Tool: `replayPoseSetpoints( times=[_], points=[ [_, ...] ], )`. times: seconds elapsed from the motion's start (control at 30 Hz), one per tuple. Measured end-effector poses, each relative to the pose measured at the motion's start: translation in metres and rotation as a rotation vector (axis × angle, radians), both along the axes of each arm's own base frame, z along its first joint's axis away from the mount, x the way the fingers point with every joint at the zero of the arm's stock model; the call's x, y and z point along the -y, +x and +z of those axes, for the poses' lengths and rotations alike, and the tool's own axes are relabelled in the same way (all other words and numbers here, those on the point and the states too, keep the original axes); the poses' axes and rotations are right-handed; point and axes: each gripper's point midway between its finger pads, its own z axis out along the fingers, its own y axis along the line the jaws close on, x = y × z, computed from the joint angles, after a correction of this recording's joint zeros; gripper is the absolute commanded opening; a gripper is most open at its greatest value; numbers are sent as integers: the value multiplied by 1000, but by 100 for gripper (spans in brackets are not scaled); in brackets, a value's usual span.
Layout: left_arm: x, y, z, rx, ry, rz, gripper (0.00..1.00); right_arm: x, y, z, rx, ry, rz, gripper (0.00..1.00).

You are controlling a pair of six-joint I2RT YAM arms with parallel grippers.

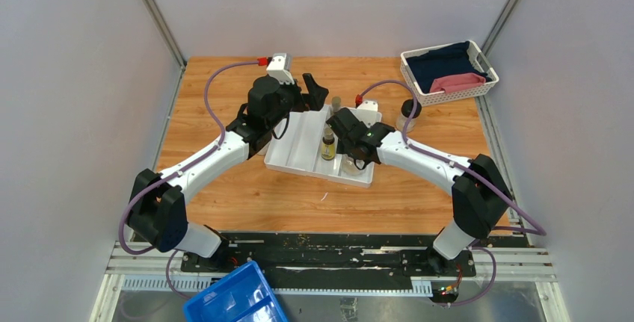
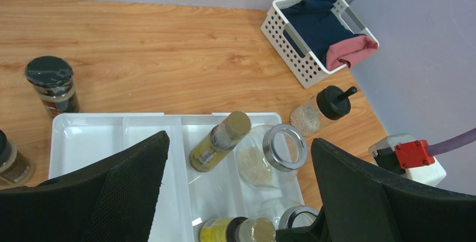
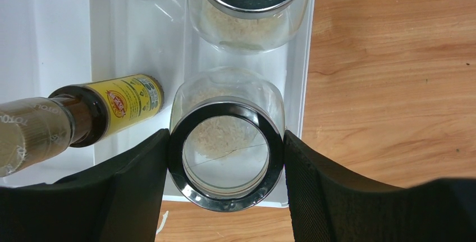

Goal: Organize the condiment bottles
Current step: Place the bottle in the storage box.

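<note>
From above, the tray (image 1: 288, 159) sits mid-counter (image 1: 224, 195). The right tool (image 1: 350, 156) is down at the near end of the tray's right compartment. The left tool (image 1: 314, 92) hangs over the tray's far edge. A bottle (image 1: 327, 145) sits in the compartment just left of the right tool. A black-lidded jar (image 1: 410, 110) is out on the counter to the right, near the basket (image 1: 447, 72).

In the left wrist view, the left tool (image 2: 240, 142) is spread wide and holds nothing. Below it we see the second jar (image 2: 269, 155) in the right compartment. A dark-capped jar (image 2: 50, 85) stands on the counter beyond the tray's left end.

In the right wrist view, the right tool (image 3: 226, 141) has closed on the jar (image 3: 224, 99), with a pad against each side of its metal rim. The jar is in the right compartment, with the second jar (image 3: 247, 12) just beyond it and the bottle (image 3: 120, 104) just to its left.

We judge the jar to be stiff, smooth and breakable. Its pale grains fill only part of it, so it should be moderately light. Bare glass is likely to slip, so the metal rim is the surer hold, taken squarely and with gentle pressure. We cannot tell whether the top is lidded, so we would keep the jar level.
</note>
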Motion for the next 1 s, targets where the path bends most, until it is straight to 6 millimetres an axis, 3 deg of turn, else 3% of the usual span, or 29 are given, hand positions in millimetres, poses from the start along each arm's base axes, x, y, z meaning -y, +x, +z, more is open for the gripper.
replayPoseSetpoints(
  times=[0.4,0.63,0.8,1.0],
  points=[
    [0,0,0,0,0,-1,100,3,0,1,13,19,-62,0],
    [0,0,0,0,0,-1,100,3,0,0,13,15,-60,19],
    [0,0,0,-1,0,-1,100,3,0,0,14,13,-60,47],
    [0,0,0,0,-1,-1,100,3,1,1,13,10,-57,59]
  ],
)
